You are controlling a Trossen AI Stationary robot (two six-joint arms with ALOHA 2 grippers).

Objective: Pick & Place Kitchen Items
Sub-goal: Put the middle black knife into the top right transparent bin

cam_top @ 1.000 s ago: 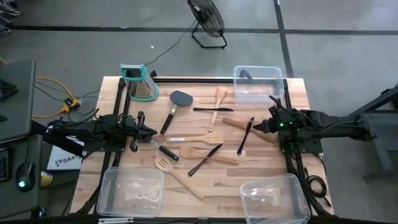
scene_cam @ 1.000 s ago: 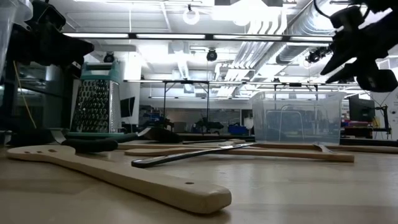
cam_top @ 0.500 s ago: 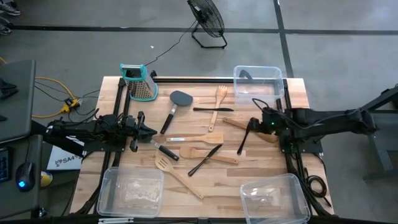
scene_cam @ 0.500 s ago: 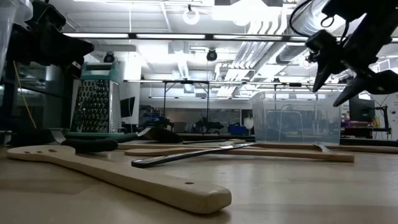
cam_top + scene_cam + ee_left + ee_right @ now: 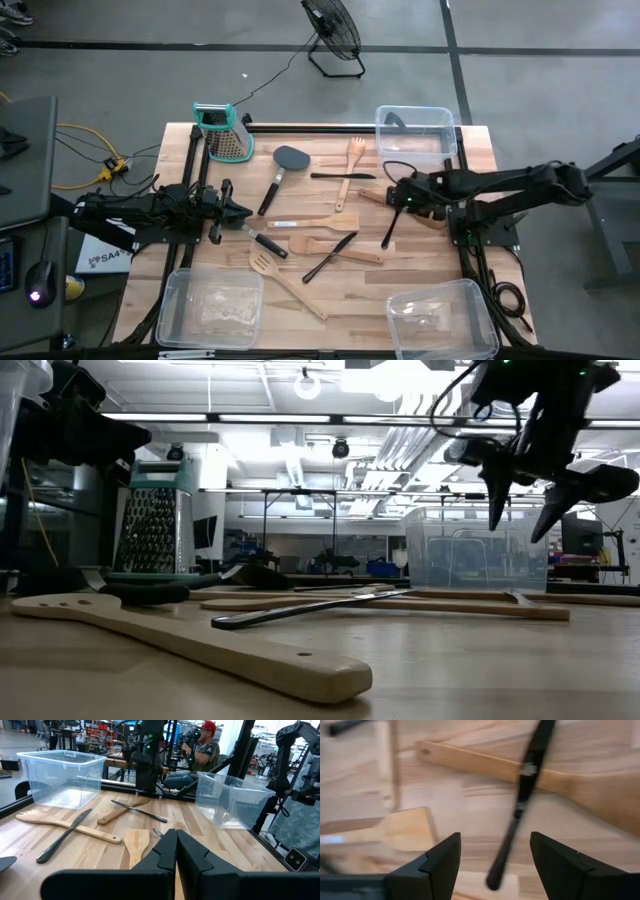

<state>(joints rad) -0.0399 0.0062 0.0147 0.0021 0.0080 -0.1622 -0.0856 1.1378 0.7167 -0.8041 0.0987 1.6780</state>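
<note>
Several kitchen items lie loose on the middle of the wooden table (image 5: 180,140): pale wooden spatulas and spoons, a black turner (image 5: 283,165) and thin black-handled tools. One thin black tool (image 5: 390,230) lies across a wooden spatula (image 5: 375,199). My right gripper (image 5: 396,196) hangs open above that crossing, fingers pointing steeply down. In the right wrist view the black tool (image 5: 520,795) shows between and beyond the fingers, untouched. My left gripper (image 5: 243,212) waits shut and level at the table's left side.
A metal grater with a teal top (image 5: 225,135) stands at the far left. Clear bins sit at the far right (image 5: 415,130), near left (image 5: 210,305) and near right (image 5: 440,320). A person (image 5: 202,747) sits beyond the table's right side.
My right gripper has come down and moved slightly toward the middle, over the thin black tool. It has tipped from pointing at a slant to pointing steeply down and opened wider. The utensils have stayed where they were.
</note>
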